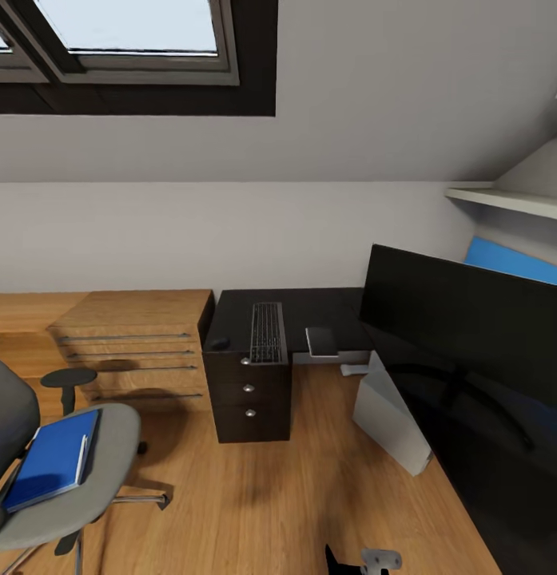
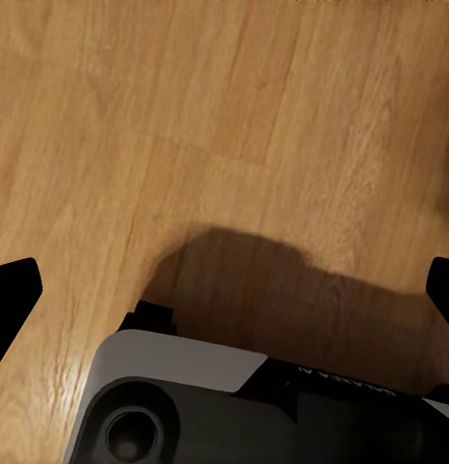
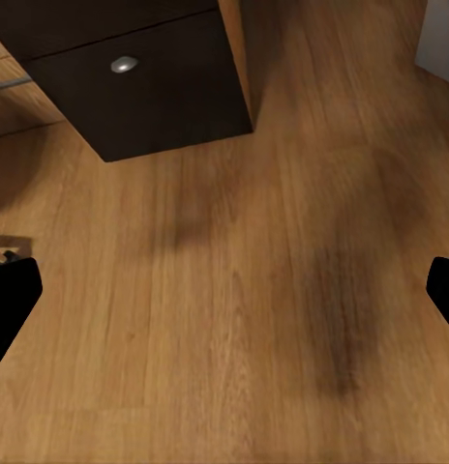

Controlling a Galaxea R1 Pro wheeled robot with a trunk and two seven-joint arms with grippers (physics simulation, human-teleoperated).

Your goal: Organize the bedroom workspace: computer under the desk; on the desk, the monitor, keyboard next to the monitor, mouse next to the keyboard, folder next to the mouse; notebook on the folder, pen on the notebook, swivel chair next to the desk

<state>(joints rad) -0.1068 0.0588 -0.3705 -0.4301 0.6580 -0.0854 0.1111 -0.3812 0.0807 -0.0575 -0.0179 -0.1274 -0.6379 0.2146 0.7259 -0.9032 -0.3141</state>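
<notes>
open wood floor [image 1: 254,495] between swivel chair [image 1: 86,471] and desk [image 1: 310,315].

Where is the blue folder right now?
In the head view, the flat bright blue folder lies on the grey swivel chair seat at lower left, left of the black drawers.

Head high; wrists over floor [image 3: 234,319]

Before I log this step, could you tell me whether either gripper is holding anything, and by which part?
Nothing is held: the left gripper and right gripper are open over bare floor.
</notes>
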